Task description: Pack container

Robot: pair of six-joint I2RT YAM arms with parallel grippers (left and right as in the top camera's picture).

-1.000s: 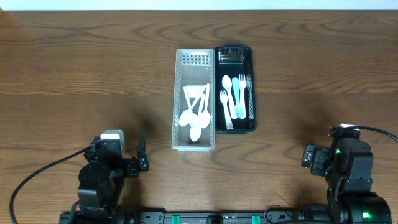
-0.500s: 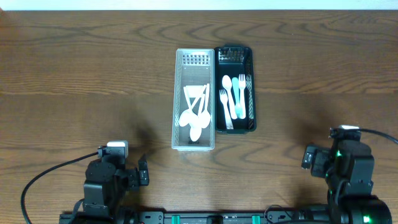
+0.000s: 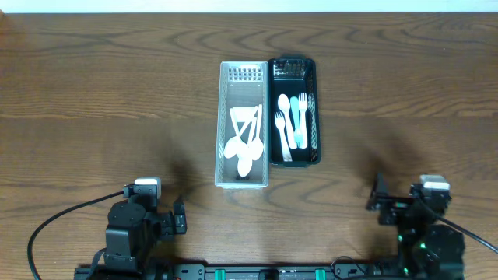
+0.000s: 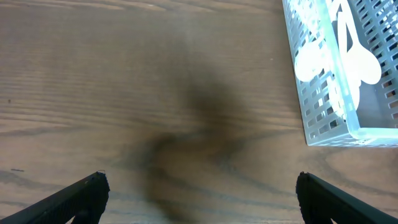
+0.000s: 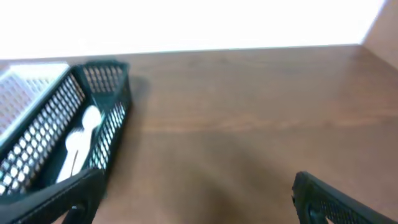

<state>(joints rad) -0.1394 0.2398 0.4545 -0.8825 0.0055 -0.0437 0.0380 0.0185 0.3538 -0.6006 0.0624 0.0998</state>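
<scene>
A white slotted basket (image 3: 221, 132) holds several white spoons (image 3: 244, 148). It touches a dark green basket (image 3: 317, 117) that holds white forks and a spoon (image 3: 292, 120). My left gripper (image 3: 178, 218) is open and empty near the table's front left, well short of the white basket (image 4: 323, 134). My right gripper (image 3: 377, 201) is open and empty at the front right. The right wrist view shows the green basket (image 5: 115, 106) at far left with a white utensil (image 5: 81, 140) inside.
Bare brown wood table (image 3: 101, 101) lies on both sides of the baskets. Black cables (image 3: 54, 218) trail from both arms at the front edge.
Both arms have drawn back toward the front edge. The right arm pulled in most lately and its gripper swung to face the table's far edge. The baskets and utensils have not moved.
</scene>
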